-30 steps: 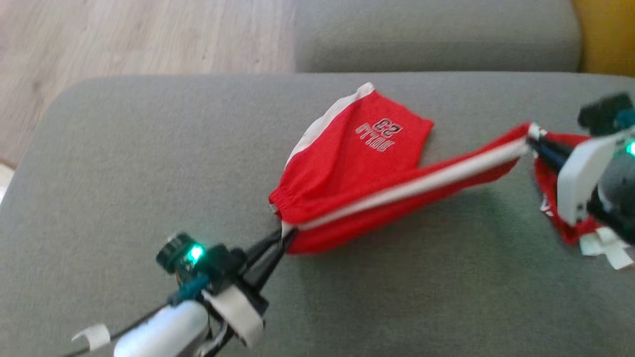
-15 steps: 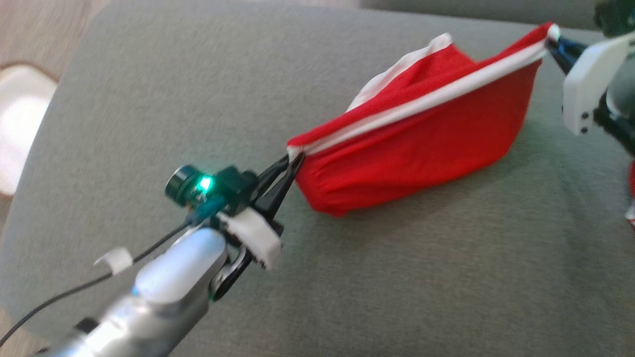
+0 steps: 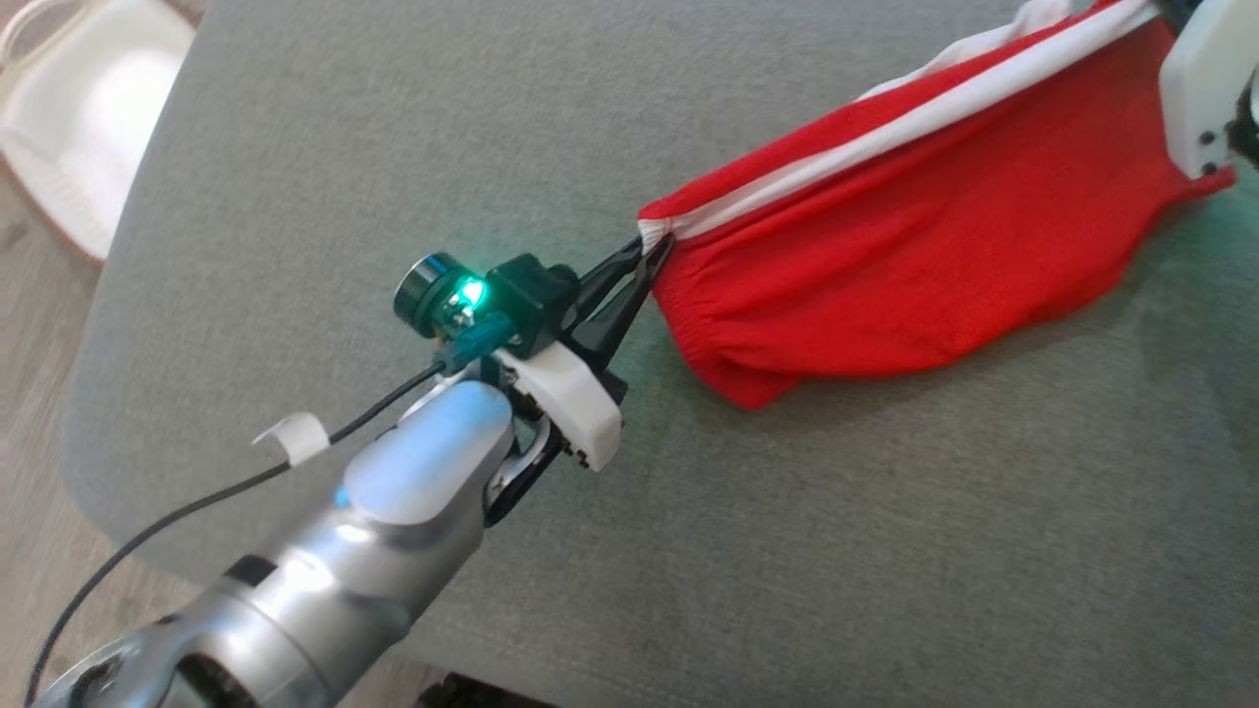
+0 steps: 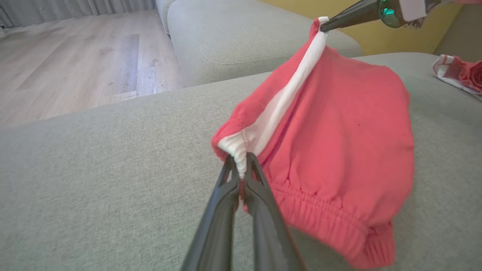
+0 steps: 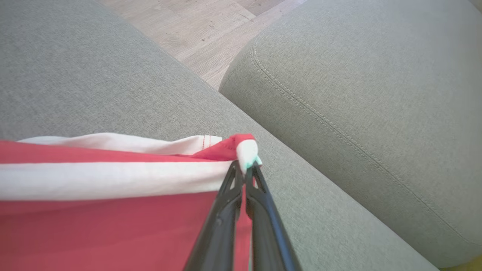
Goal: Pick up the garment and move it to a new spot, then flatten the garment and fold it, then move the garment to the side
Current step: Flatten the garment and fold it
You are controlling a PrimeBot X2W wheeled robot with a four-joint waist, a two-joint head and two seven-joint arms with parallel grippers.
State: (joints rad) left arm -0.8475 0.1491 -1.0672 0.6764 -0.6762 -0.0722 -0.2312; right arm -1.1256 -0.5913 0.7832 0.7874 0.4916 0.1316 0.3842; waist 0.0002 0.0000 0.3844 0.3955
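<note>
The red garment [image 3: 915, 256] rests on the grey cushion [image 3: 787, 551], its striped edge stretched just above it. The left gripper [image 3: 651, 251] is clamped on its waistband end, and the right gripper [image 5: 246, 165] on the far striped corner.

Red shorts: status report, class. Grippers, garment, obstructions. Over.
Left gripper shut on shorts, waistband corner. Right gripper shut on stripe's far end. Shorts stretched between, sagging onto cushion. Second red garment lies aside.

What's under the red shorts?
Grey sofa cushion, shadowed by the red shorts. The patch directly beneath the fabric is covered, so nothing more can be told.
</note>
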